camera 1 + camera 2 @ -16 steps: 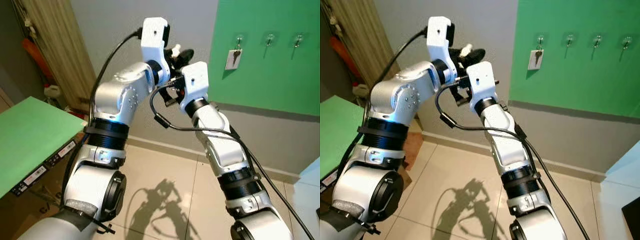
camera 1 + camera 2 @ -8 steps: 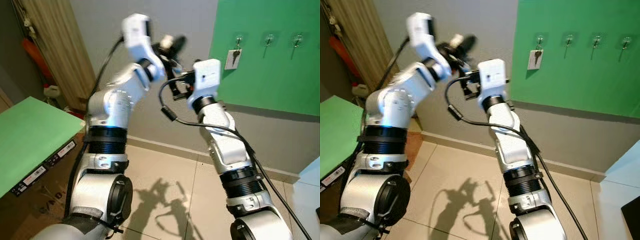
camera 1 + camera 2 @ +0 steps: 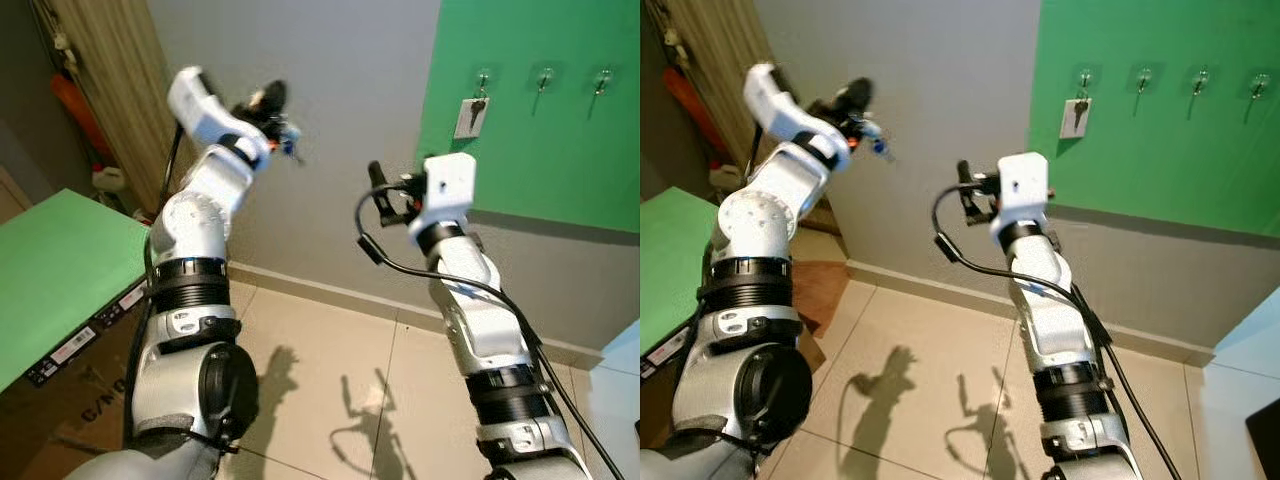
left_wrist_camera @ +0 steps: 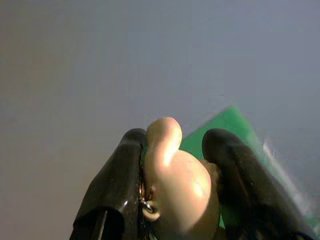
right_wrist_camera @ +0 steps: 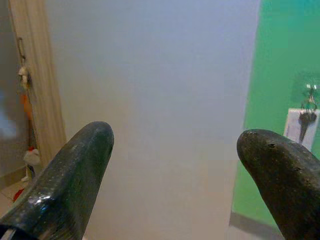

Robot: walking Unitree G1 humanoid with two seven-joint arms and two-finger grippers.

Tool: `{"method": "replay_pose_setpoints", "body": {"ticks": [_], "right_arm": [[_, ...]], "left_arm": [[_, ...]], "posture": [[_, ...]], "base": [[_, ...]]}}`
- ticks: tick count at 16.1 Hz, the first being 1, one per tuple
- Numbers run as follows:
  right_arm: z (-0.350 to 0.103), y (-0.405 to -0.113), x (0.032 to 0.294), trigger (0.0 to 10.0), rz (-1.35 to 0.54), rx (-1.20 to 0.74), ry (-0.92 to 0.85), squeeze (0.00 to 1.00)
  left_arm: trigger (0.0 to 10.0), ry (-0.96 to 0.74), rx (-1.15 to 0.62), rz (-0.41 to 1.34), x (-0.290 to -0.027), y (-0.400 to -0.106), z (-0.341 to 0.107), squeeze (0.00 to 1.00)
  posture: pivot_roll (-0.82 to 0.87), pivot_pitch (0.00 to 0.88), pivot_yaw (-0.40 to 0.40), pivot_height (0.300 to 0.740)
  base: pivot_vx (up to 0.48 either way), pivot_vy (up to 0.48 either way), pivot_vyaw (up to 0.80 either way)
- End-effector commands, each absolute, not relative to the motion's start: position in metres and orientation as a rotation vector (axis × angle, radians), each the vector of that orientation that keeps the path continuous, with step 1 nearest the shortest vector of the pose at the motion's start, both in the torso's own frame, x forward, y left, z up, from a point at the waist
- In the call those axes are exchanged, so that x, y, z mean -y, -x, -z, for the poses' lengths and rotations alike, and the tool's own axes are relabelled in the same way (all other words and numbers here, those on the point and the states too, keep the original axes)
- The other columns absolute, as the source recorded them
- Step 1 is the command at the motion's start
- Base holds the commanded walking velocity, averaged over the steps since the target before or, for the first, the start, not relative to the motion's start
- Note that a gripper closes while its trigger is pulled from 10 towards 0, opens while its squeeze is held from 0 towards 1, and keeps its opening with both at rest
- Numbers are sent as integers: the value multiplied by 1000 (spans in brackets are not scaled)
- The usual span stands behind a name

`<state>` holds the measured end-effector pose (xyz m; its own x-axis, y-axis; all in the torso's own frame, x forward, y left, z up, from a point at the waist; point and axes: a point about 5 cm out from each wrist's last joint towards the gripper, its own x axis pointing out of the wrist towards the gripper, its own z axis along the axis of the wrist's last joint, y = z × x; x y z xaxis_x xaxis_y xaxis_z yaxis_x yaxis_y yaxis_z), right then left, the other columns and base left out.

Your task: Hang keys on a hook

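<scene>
Green flat-topped table (image 3: pixel 60 270), matte, at my far left: cut off by the frame edge; a cardboard box beneath it shows only in part.

Beige wood-grain door or panel, behind the table: its top and bottom are out of frame, and the orange and white items at its foot are too small to name.

My left gripper (image 3: pixel 268 108), raised high before the plain grey wall (image 3: pixel 330 120): its two black fingers are pressed onto a smooth, rounded cream-coloured keychain charm (image 4: pixel 177 185), glossy like moulded plastic. A small metal ring (image 4: pixel 148 209) sits at the charm's lower edge against one finger. A bit of blue and dark metal hangs just past the fingertips in the head views; I cannot make out its form, and the keys themselves are not legible.

My right gripper (image 5: pixel 175 175), held lower and mid-scene: its two dull black, slightly pitted fingers stand spread wide with nothing between them. In the head views, its white wrist housing hides most of it.

Green matte wall panel (image 3: pixel 540 100), to my right, well apart from both grippers: a row of small shiny metal hooks (image 3: pixel 545 76). The leftmost hook carries a dark key with a white rectangular tag (image 3: pixel 468 117); the panel's right side is cut off.
</scene>
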<state>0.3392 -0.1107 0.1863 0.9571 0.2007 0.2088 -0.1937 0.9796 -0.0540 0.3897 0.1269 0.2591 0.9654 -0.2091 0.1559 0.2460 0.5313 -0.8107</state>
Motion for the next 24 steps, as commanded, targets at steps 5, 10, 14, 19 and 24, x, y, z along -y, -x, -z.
{"method": "replay_pose_setpoints", "body": {"ticks": [5,10,14,19,24], "right_arm": [[-192,-333,106,10000,-219,236,-16,0],[-189,-334,102,10000,-238,223,-17,0],[-180,-329,99,10000,-246,203,-11,0],[-176,-329,101,10000,-250,189,2,0],[-175,-330,107,10000,-252,184,22,0]], "left_arm": [[0,1231,15,249,-117,-389,-261,0],[0,969,-6,316,-92,-387,-270,0],[0,54,126,164,-103,-391,-272,0],[0,-850,267,165,-105,-392,-261,0],[0,-1055,271,151,-115,-394,-249,0]], "posture": [[-36,0,64,740],[-36,0,55,740],[-39,0,56,740],[-33,0,49,740],[-33,0,30,740]], "base": [[0,0,0],[0,0,0],[0,0,0],[0,0,0],[0,0,0]]}}
